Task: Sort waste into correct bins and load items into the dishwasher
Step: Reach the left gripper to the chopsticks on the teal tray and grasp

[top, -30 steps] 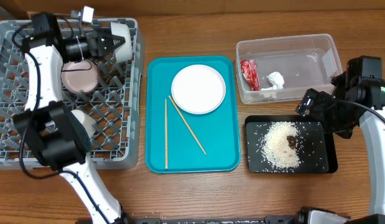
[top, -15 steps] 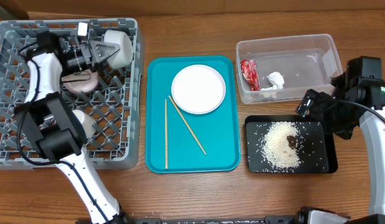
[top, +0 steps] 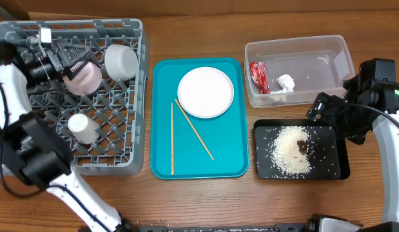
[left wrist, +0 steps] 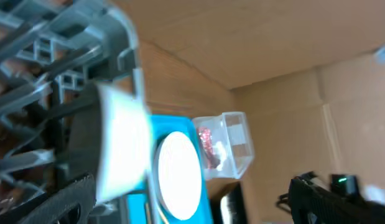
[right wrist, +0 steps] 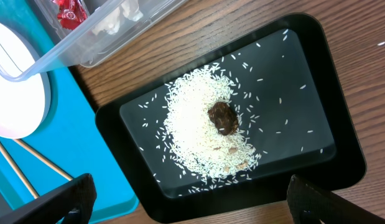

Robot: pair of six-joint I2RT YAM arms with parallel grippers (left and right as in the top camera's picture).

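Observation:
The grey dish rack [top: 131, 103] holds a white bowl [top: 120, 61] on its side, a pale pink bowl [top: 83, 77] and a small white cup [top: 82, 127]. My left gripper [top: 71, 59] stands open over the pink bowl, apart from the white bowl [left wrist: 120, 149]. A white plate [top: 205, 92] and two chopsticks [top: 194, 129] lie on the teal tray [top: 228, 154]. In the clear tub [top: 315, 58] are a red wrapper [top: 258, 76] and a tissue [top: 285, 82]. The black tray [right wrist: 316, 74] holds rice [right wrist: 192, 124] with a brown lump [right wrist: 223, 118]. My right gripper [right wrist: 189, 208] is open above its far edge.
The rack's walls [left wrist: 74, 37] rise close around my left wrist. The teal tray's edge [right wrist: 86, 155] lies close beside the black tray. Bare wooden tabletop [top: 199, 200] runs along the front. My right arm [top: 379, 84] stands beside the tub's right end.
My left gripper has opened, let go of the white bowl in the rack and drawn back to the left. The cup now shows. The right arm has not moved.

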